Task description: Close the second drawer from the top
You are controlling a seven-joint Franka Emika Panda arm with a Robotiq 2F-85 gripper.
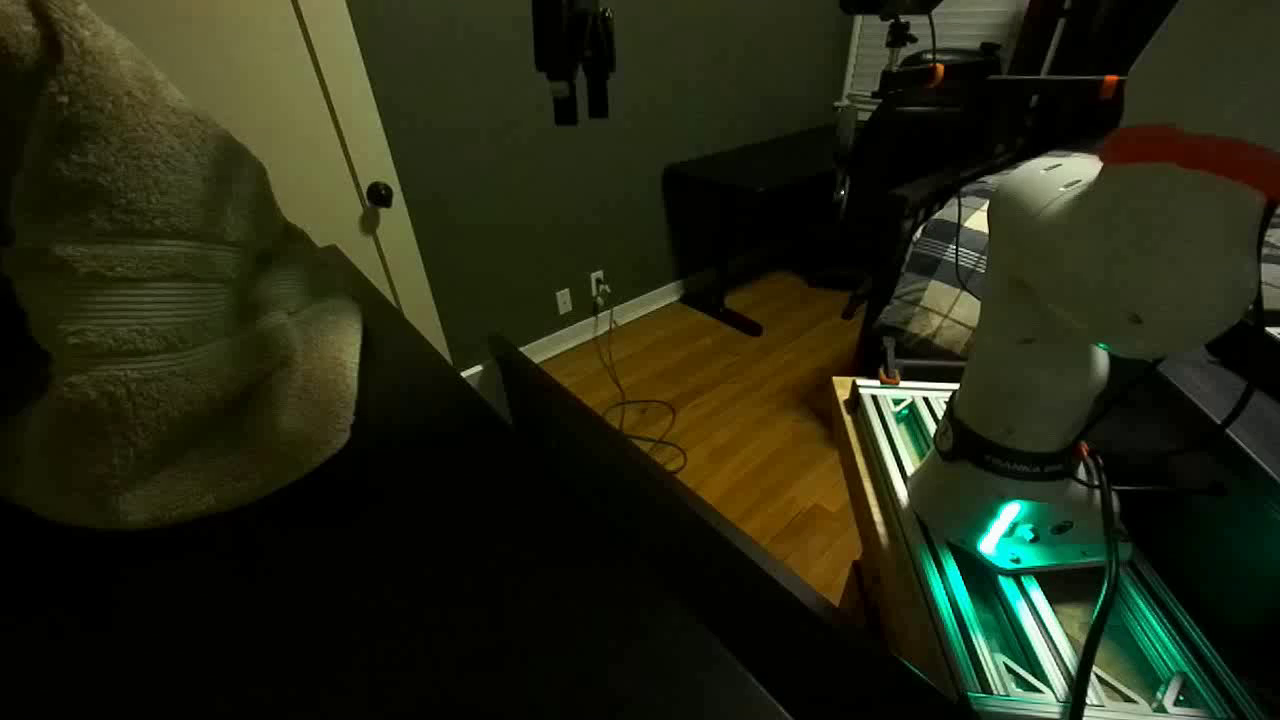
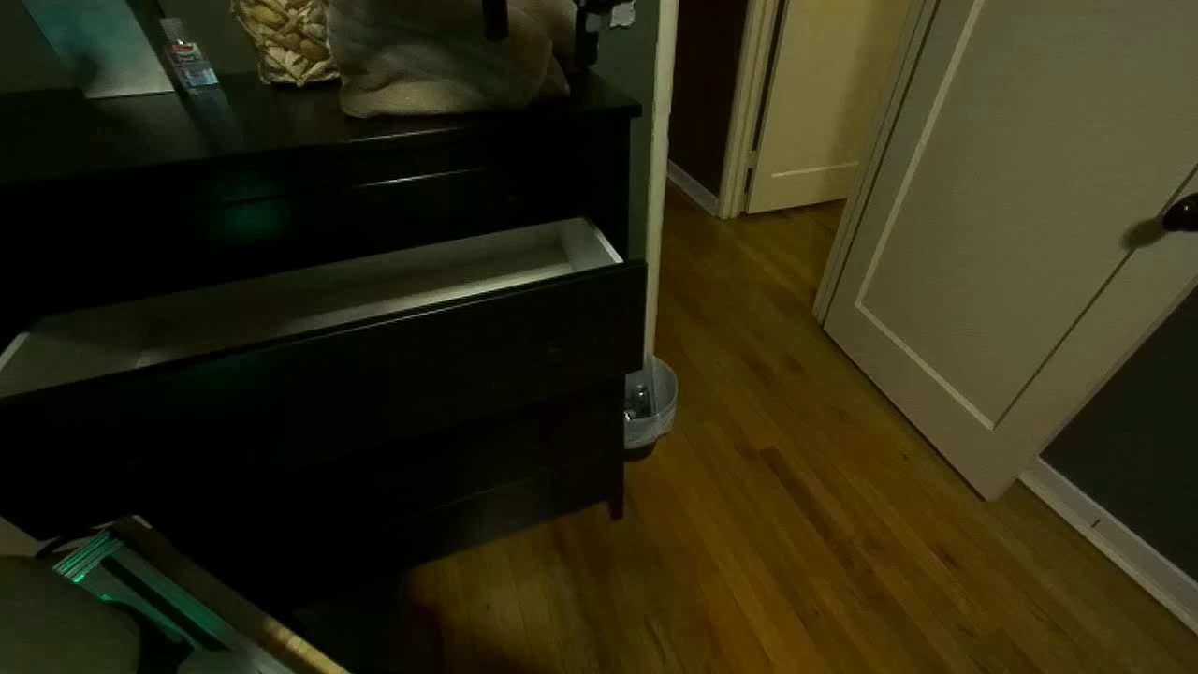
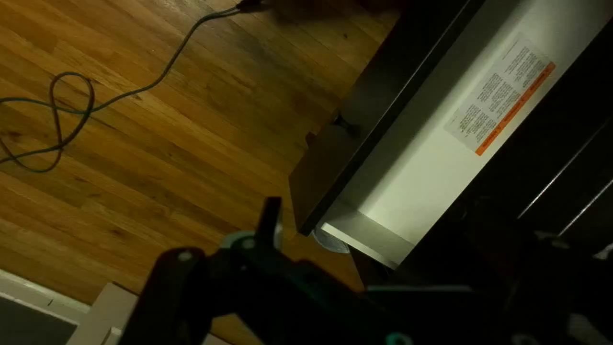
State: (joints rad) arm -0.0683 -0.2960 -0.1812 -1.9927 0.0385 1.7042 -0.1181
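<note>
A dark dresser stands with its second drawer from the top pulled far out. The drawer's dark front panel (image 2: 421, 374) and pale empty inside show in an exterior view. The drawer front (image 3: 335, 158) with a dark knob, and a label on its white floor, also show in the wrist view. In an exterior view the drawer front (image 1: 620, 460) shows only as a dark edge. My gripper (image 2: 541, 28) is open and empty, high above the drawer, touching nothing. Its fingers also show in an exterior view (image 1: 581, 105) and, very dark, in the wrist view (image 3: 373, 208).
A beige fleece (image 2: 440, 65), a shell-filled container (image 2: 290, 42) and a small bottle (image 2: 192, 65) stand on the dresser top. A bin (image 2: 655, 412) by a white door frame is beside the dresser. A cable (image 3: 158, 79) lies on the wooden floor. The robot base (image 1: 1020, 510) faces the dresser.
</note>
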